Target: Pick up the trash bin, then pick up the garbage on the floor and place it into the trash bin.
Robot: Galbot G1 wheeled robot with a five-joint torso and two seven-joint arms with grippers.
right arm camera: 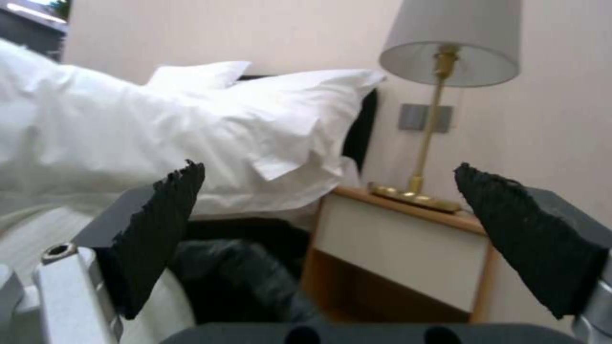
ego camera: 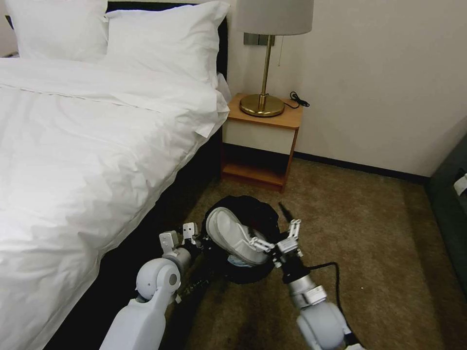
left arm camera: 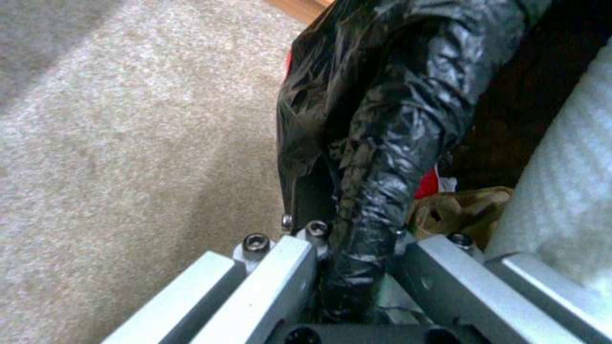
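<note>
**Black bin held up beside the bed, white slipper on top**

Black and shiny all over: the trash bin [ego camera: 253,214], lined with a crinkled bag, low down by the brown carpet [ego camera: 369,233], just beside the dark side of the bed [ego camera: 87,146]. Gripped at its rim by the left gripper [ego camera: 187,233]. Seen from the left wrist: silver fingers [left arm camera: 280,282] squeezed tight on the bag-covered rim [left arm camera: 382,157], one on each side. Inside the bin, a bit of something red [left arm camera: 426,184] and a brown paper bag [left arm camera: 459,210].

Lying tilted across the mouth of the bin: a flat white slipper [ego camera: 233,238], sole down. Touching its near edge or just beside it, cannot tell which: the right gripper [ego camera: 279,238]. Wide open, with nothing between. Seen from the right wrist: two black pads [right arm camera: 159,229] far apart, with the bed, pillows [right arm camera: 280,114] and lamp [right arm camera: 446,57] in the gap.

Past the bin: a small wooden nightstand [ego camera: 262,141] against the wall, carrying the gold lamp and a black cord [ego camera: 297,101].
</note>
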